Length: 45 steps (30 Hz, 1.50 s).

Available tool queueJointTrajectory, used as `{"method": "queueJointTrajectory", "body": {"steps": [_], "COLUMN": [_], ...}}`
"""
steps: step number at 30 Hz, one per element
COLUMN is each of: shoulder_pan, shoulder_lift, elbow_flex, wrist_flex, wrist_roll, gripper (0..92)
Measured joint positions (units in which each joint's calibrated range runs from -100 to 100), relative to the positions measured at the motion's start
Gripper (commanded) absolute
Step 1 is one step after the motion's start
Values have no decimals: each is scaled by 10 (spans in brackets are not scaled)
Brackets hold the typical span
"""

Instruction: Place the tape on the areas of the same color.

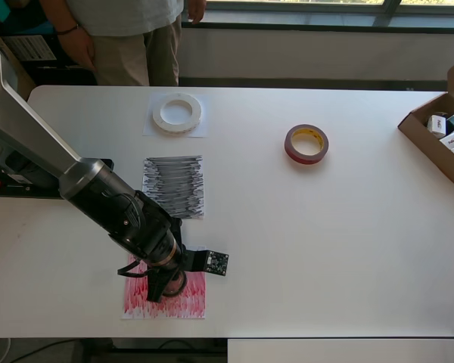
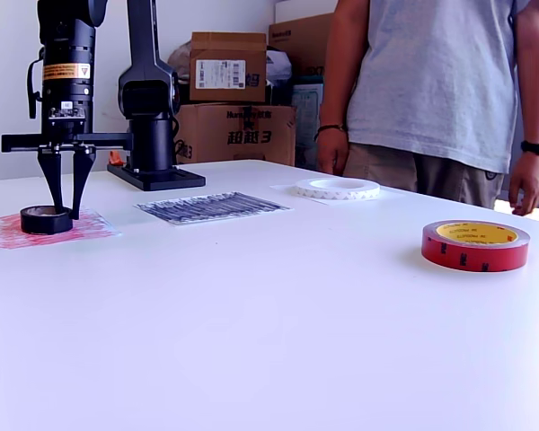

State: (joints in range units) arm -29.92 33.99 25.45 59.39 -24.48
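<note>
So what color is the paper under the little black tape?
Scribbled red paper, under the small black roll. The exterior view shows it best.

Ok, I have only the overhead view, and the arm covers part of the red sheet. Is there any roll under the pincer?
Observer: Yes. In the exterior view a black roll lies flat on the red sheet.
Operator: How does the pincer stand to it?
Observer: The pincer points straight down, one finger over the roll's hole and the other outside its wall, on the exterior view's right. I cannot tell if it squeezes.
Operator: Is the roll lifted?
Observer: No, it rests on the paper.
</note>
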Motion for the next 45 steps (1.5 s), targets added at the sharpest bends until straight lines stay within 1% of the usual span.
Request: {"method": "queueJointTrajectory", "body": {"steps": [2,6,12,17,24,35,45], "shoulder_pan": [0,0,1,22,93,221,308], "shoulder_lift": [0,0,-12,-13,-66,-128,-141], "elbow_flex": [0,-7,-57,-97,-112,-13,13], "wrist_flex": [0,0,0,0,0,0,0], "wrist_roll": [0,0,0,0,0,36,52], "gripper": [0,0,0,0,0,0,0]}}
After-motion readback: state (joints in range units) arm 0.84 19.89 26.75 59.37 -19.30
